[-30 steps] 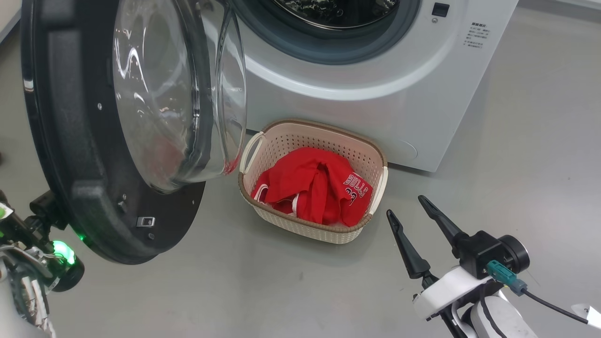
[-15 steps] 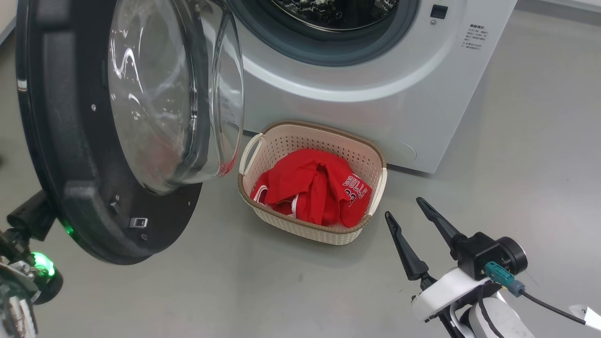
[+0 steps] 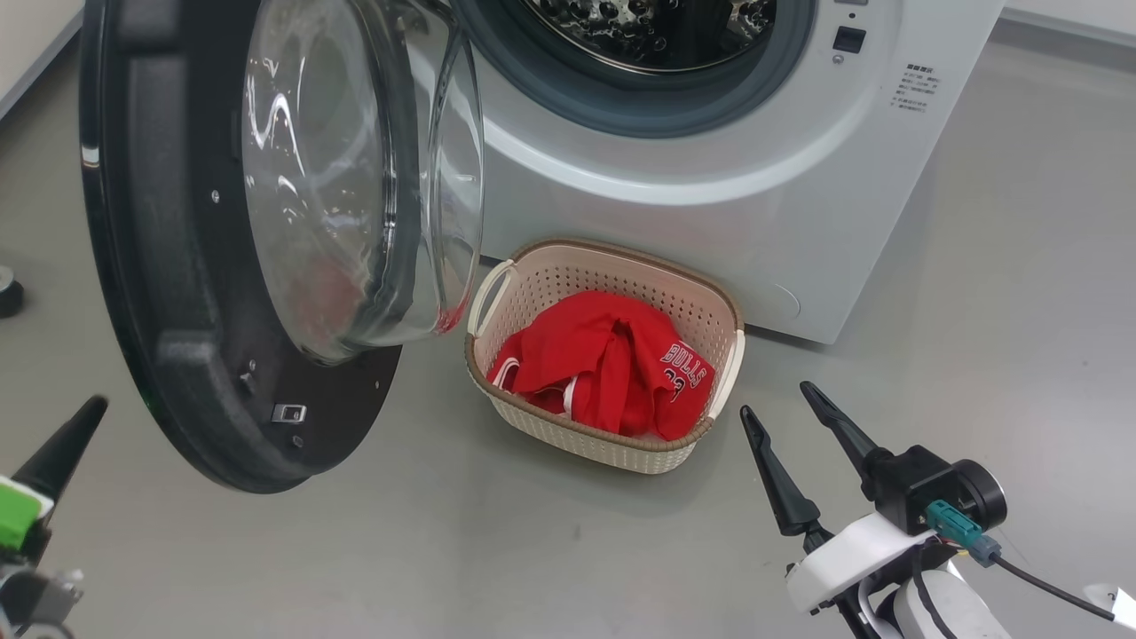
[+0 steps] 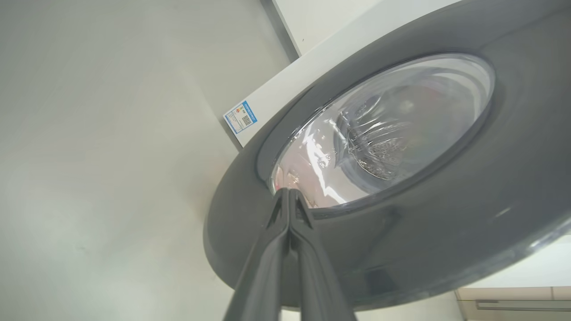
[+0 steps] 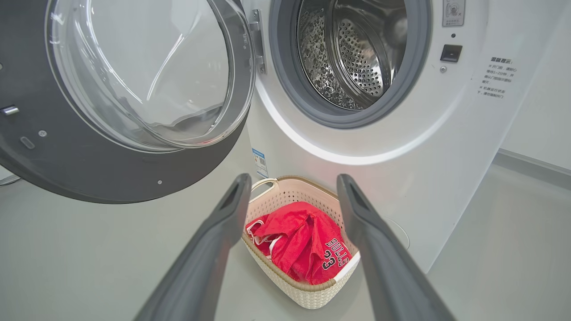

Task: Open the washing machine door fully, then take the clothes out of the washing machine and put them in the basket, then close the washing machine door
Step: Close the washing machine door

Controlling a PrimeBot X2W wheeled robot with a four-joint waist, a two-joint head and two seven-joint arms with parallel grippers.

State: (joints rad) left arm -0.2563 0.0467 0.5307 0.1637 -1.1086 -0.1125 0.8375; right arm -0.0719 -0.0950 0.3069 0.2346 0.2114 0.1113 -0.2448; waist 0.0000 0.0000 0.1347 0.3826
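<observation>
At lower left the left gripper [image 3: 84, 417] is pinched shut on nothing near the open washing machine door [image 3: 177, 266], while at lower right the right gripper [image 3: 776, 398] gapes wide, empty (the clothes [image 3: 612, 364] lie in the basket [image 3: 612, 248], centre frame, before the washing machine [image 3: 710, 204]).

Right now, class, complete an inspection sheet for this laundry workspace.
Surface: smooth grey floor.
Job's things: big white front-loading washing machine, drum looks empty; round black-rimmed glass door open; bright red basketball clothes in small cream perforated basket.
Clutter: small dark round object at floor's left edge.
Grippers: left gripper shut, pointing at door's outer face; right gripper open, empty.
Cables: black cable at right wrist.
Surroundings: pale wall, grey skirting.
</observation>
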